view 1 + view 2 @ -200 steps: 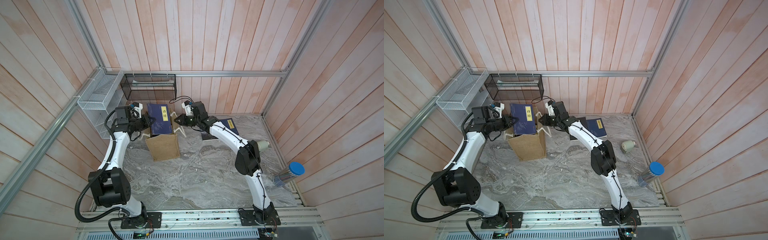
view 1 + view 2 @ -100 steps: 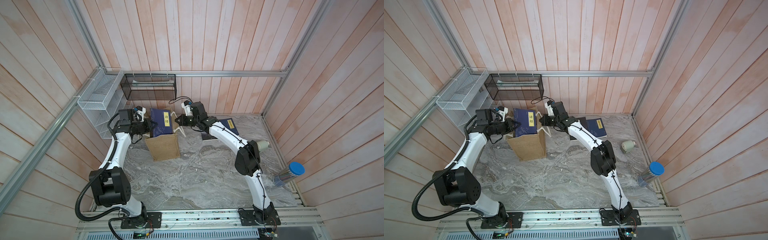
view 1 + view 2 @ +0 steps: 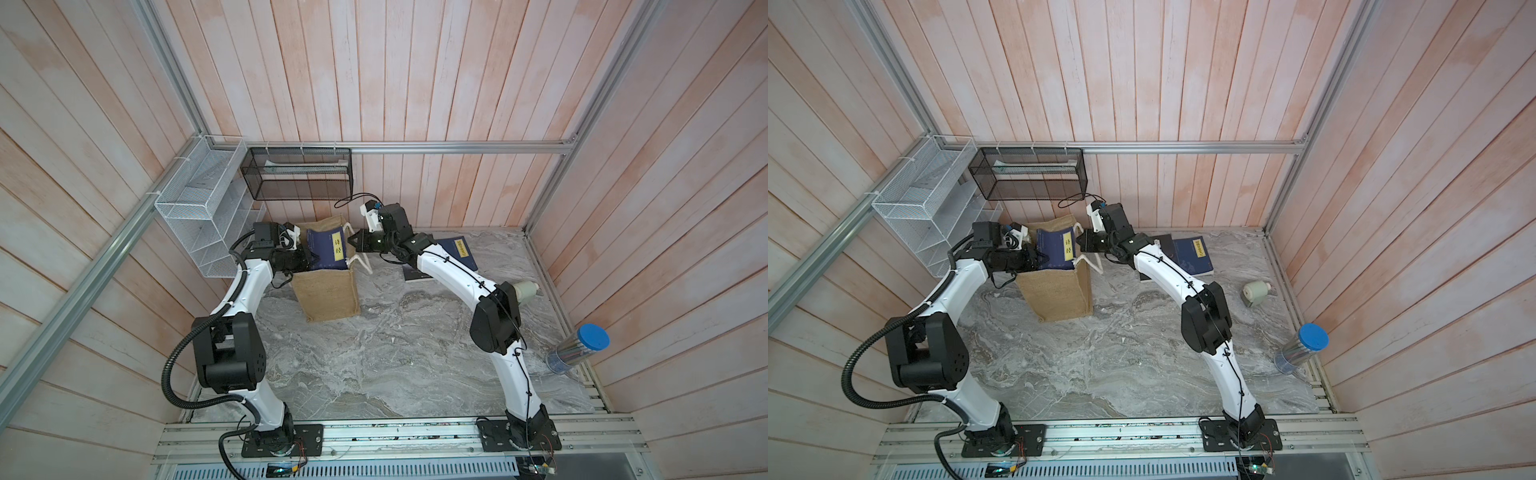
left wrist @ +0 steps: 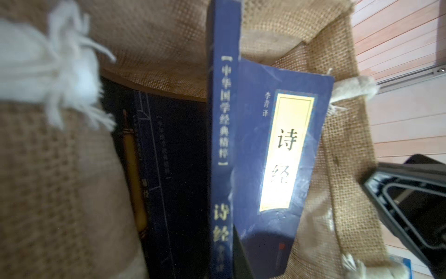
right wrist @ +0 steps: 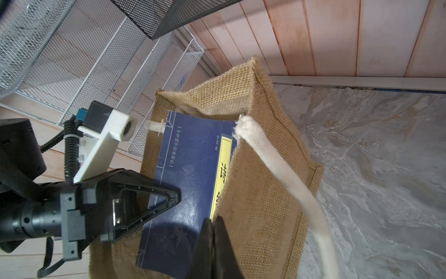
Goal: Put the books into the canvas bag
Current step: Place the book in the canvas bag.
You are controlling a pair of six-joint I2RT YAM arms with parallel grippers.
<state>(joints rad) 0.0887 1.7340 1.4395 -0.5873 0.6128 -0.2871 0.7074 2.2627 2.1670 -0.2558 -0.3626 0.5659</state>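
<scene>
So, the canvas bag [image 3: 328, 297] stands upright toward the back left of the marble table [image 3: 374, 353], with its mouth open. A navy book [image 3: 322, 253] with a yellow title label pokes up out of it at a tilt: the lower part is down inside and the top corner is above the rim. The left gripper [image 5: 173, 195] is clamped on that book at its spine edge, one finger flat on the front cover. The right gripper [image 5: 212, 224] has its fingers pressed tight together on the bag's rim on the side facing the right arm. It looks like it's nipping the fabric there, just beside the white rope handle [image 5: 277, 169] that hangs down outside. In the left wrist view a second navy book [image 4: 164, 169] sits inside the bag, next to the held one. A small stack of books [image 3: 457, 253] lies flat on the table behind the right arm — navy one on top.
</scene>
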